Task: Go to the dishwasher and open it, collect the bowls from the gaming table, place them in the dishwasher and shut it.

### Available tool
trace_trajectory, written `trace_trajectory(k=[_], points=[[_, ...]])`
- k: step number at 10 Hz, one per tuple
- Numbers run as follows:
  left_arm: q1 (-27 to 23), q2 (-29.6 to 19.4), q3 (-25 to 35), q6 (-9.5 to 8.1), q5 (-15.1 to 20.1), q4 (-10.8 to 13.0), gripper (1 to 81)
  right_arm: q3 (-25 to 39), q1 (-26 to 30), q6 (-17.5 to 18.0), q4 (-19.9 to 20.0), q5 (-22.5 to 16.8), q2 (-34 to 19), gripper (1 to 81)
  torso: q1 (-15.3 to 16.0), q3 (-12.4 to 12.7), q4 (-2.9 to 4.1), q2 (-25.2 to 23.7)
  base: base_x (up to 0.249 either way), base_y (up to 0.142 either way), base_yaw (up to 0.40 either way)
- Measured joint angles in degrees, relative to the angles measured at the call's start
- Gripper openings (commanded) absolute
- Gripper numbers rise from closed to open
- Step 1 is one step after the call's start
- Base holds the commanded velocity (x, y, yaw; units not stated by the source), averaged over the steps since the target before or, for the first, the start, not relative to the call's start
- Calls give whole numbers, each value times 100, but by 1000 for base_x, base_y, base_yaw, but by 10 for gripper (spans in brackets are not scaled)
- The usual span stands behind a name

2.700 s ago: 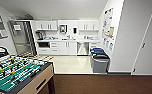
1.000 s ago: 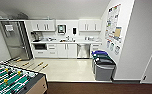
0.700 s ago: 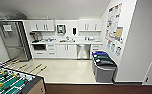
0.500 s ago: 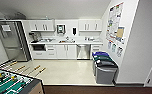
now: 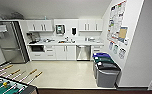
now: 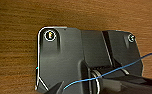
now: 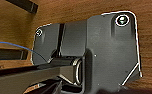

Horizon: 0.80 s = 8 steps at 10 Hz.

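The dishwasher (image 5: 83, 52) is the steel-fronted unit set under the counter of the white kitchenette at the far end of the room, a little right of centre in the head view. Its door is closed, with a bar handle across the top. The bowls are out of view. Both wrist views look down on brown wooden flooring past the robot's own dark plate.
Grey bins (image 5: 105, 69) with blue, green and dark lids stand against the right wall. A steel fridge (image 5: 10, 42) stands at the left. The table-football table (image 5: 7, 85) fills the near left corner, rods reaching out. Pale floor (image 5: 64, 72) lies open toward the kitchenette.
The whole head view has shifted: the camera has moved forward and turned, so the kitchenette looks nearer and more centred, and the table-football table has slid toward the lower left corner.
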Motion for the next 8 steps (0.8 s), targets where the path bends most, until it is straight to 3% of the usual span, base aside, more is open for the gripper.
trace_trajectory(k=[8], points=[[5, 1, -2, 0, 4, 0, 811, -102, -2, 0, 2, -2, 49, 811, 0, 0, 0, -2, 238, 0, 0]])
